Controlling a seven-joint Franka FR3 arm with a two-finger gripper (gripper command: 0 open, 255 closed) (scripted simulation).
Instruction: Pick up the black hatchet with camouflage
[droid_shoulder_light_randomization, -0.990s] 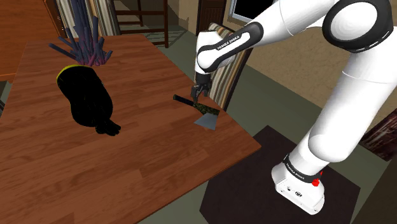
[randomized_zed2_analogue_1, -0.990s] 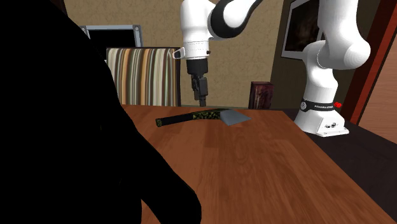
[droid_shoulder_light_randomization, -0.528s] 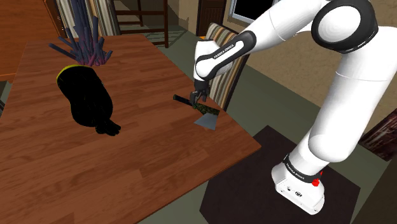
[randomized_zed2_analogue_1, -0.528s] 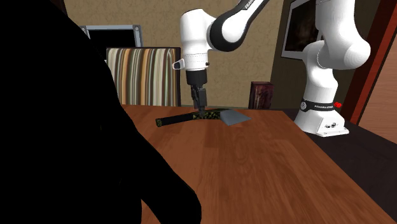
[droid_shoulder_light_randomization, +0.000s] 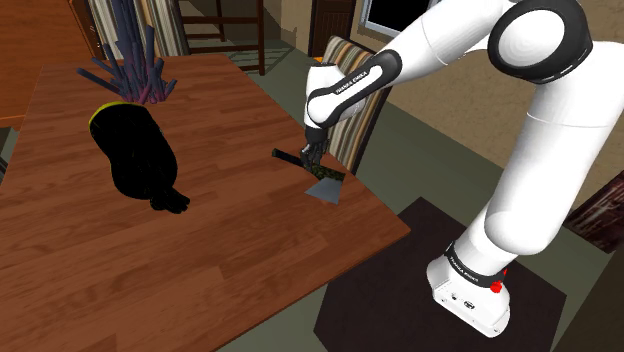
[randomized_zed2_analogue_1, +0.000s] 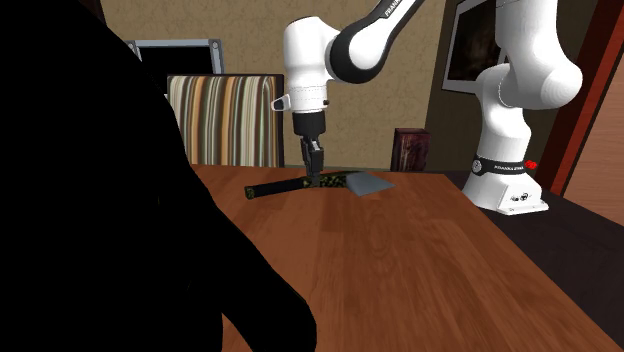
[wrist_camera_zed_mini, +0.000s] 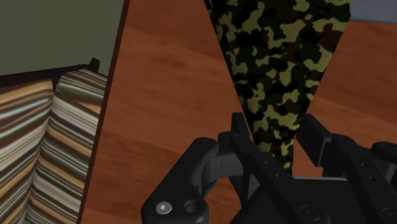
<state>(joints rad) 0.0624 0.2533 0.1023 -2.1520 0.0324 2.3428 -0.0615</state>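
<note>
Brown wood grain covers the counter (droid_shoulder_light_randomization: 200, 260) (randomized_zed2_analogue_1: 400, 260) (wrist_camera_zed_mini: 165, 95), and the hatchet (droid_shoulder_light_randomization: 325, 180) (randomized_zed2_analogue_1: 332, 181) (wrist_camera_zed_mini: 280, 57) lies flat on it near the edge closest to the robot's stand (droid_shoulder_light_randomization: 470, 290) (randomized_zed2_analogue_1: 510, 190). Its grip end is black, its middle is wrapped in green, tan and black camouflage, and its head is a plain grey wedge. In the second exterior view the handle runs toward that view's left and the head points to its right.

The end effector (droid_shoulder_light_randomization: 313, 160) (randomized_zed2_analogue_1: 316, 176) (wrist_camera_zed_mini: 277, 130) points straight down over the camouflage part of the handle, its tips at the level of the hatchet. In the wrist view the two black fingers stand apart with the camouflage band between them. One finger sits right against the band, while a thin strip of wood shows between the band and the other finger, so the hatchet is straddled and not clamped.

A chair with striped upholstery (droid_shoulder_light_randomization: 352, 135) (randomized_zed2_analogue_1: 225, 120) (wrist_camera_zed_mini: 38, 140) stands just beyond the counter edge beside the hatchet. Farther along the counter, well apart from the hatchet toward the shoulder view's left, sits a bulky black object (droid_shoulder_light_randomization: 140, 160), with a bundle of bluish-purple sticks (droid_shoulder_light_randomization: 128, 72) just behind it. The stand rests on a dark mat (droid_shoulder_light_randomization: 380, 300) on the floor.
</note>
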